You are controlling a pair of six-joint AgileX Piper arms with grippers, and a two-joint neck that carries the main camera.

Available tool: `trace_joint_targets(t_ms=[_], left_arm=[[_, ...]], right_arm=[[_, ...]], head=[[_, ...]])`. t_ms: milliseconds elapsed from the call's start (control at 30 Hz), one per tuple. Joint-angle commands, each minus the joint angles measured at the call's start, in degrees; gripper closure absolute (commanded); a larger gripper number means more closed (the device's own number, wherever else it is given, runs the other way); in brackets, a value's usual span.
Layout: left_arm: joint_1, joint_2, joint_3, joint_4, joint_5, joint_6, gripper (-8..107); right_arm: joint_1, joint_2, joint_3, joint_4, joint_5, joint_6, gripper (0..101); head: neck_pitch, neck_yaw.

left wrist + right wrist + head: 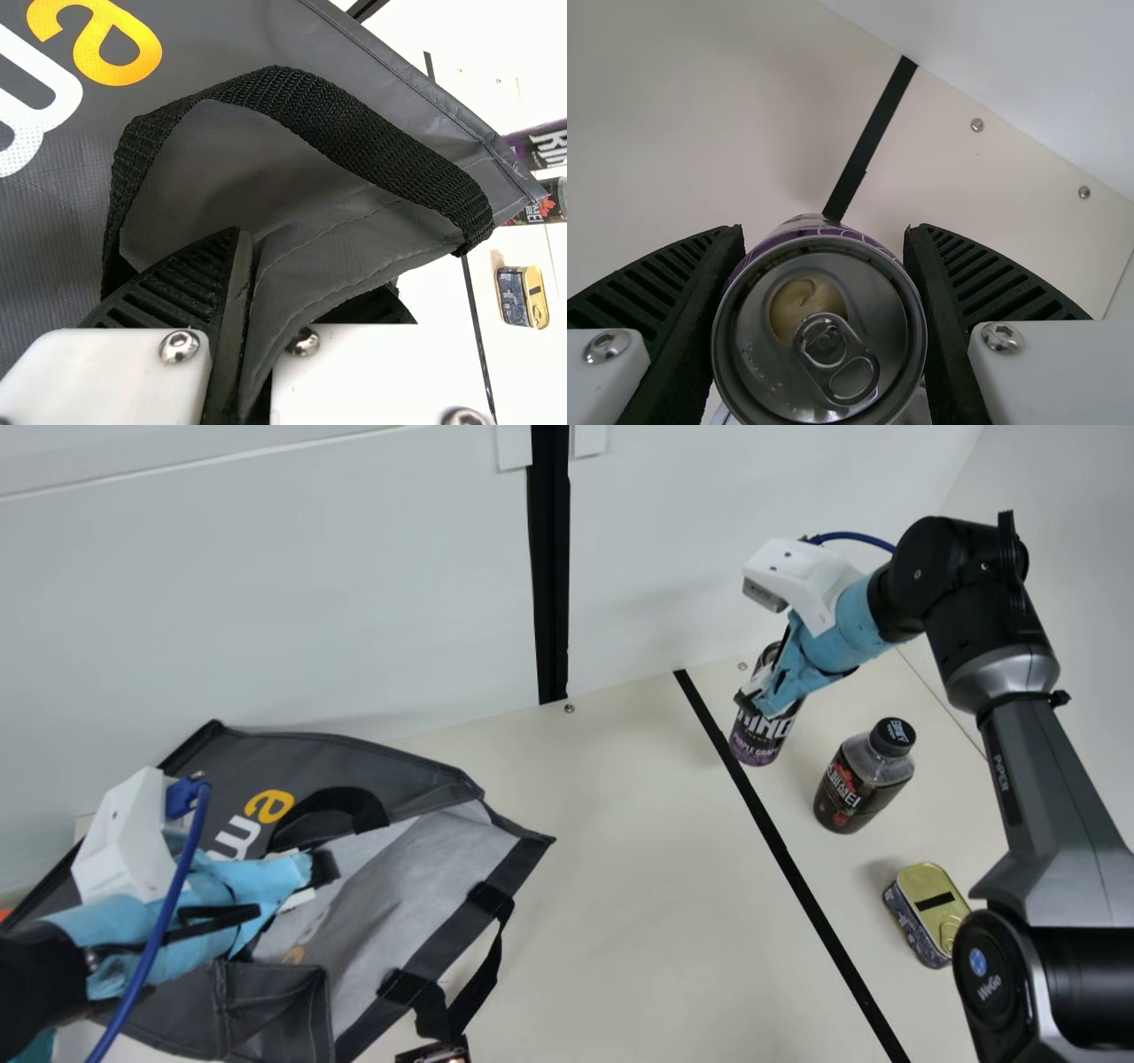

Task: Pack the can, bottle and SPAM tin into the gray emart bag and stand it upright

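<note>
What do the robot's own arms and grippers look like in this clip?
The right arm has black joints, dark grey and silver sections, pale lettering and a round blue emblem; the left arm shows black. Each wears a light-blue wrapping, a white housing and a blue cable. The left gripper and right gripper have black ribbed fingers and white mounts with silver screws.

Upright bottle (856,786) between can (758,742) and tin (927,914)

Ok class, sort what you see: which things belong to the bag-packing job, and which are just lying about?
For the job: gray bag, can, bottle, SPAM tin.

Just lying about: black tape strip; dark object at the main view's bottom edge, unidentifiable.
</note>
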Motion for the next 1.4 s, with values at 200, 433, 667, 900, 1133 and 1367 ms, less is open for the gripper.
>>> trace_joint_targets(t_ms=[200,433,667,900,1133,1367], left_arm=[[0.00,0.00,0.00,0.00,0.00,0.00,107],[0.00,0.00,0.00,0.00,0.00,0.00,107],[0.00,0.00,0.00,0.00,0.00,0.00,107],[0.00,0.00,0.00,0.00,0.00,0.00,107],[0.00,0.00,0.00,0.00,0.00,0.00,107],[0.00,0.00,0.00,0.00,0.00,0.00,107]], right_arm=[[1.43,-3.69,4.90,1.01,-0.02,-3.32,101],[2.45,-7.01,9.84,2.53,-0.02,-6.45,101],[3.33,-10.45,15.35,4.74,-0.02,-10.11,101],[4.33,-13.46,20.13,6.90,-0.02,-13.32,101],[5.37,-16.01,23.93,8.96,-0.02,-15.61,101],[7.15,-18.46,28.03,10.70,-0.02,-17.89,101]], head=[[-1.30,-0.05],[-1.30,-0.05],[-1.30,-0.05],[-1.30,-0.05],[-1.30,-0.05],[-1.30,-0.05]])
